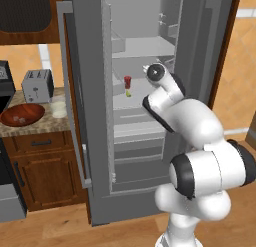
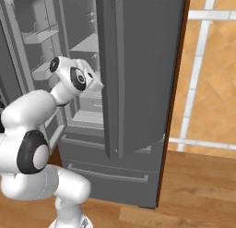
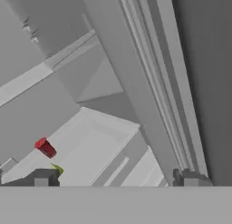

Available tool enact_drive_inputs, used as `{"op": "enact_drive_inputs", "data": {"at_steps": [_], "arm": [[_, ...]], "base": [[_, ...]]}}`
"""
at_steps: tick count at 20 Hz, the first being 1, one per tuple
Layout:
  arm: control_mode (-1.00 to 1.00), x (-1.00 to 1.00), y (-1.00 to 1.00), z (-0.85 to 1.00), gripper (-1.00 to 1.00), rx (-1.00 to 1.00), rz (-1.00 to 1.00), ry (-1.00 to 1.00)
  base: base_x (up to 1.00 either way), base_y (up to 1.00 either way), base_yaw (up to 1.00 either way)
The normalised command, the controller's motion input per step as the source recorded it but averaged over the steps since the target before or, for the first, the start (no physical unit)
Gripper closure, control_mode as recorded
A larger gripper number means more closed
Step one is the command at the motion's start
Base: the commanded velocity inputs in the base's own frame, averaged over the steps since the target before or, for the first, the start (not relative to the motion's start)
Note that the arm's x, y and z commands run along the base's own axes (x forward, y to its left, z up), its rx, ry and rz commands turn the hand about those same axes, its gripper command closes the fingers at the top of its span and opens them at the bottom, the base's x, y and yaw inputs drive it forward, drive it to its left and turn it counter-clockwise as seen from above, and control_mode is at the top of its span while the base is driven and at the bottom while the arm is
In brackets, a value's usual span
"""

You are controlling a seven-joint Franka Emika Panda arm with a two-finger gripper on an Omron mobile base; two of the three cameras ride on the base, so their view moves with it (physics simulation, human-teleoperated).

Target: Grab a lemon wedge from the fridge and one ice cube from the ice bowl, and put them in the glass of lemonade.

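Two finger tips of the gripper [image 3: 115, 177] stand spread wide, grasping nothing, as we see in the hand view. We find the lemon wedge [image 3: 57, 169] on a shelf of the fridge [image 1: 90, 116], just beside one finger tip and near a small red cup [image 3: 45, 148]; the left door hangs open.

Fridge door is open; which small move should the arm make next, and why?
Probably reach the open claw in toward the lemon wedge on the shelf beside the red cup; it holds nothing yet.
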Motion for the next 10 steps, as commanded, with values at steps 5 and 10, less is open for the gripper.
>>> {"op": "enact_drive_inputs", "data": {"at_steps": [5, 10], "arm": [[-1.00, 0.01, -0.58, -0.24, -1.00, -0.20, -0.10, -0.01], [-1.00, -0.26, -0.76, -0.25, -1.00, -0.22, -0.17, 0.00]], "base": [[0.00, 0.00, 0.00], [0.00, 0.00, 0.00]]}}
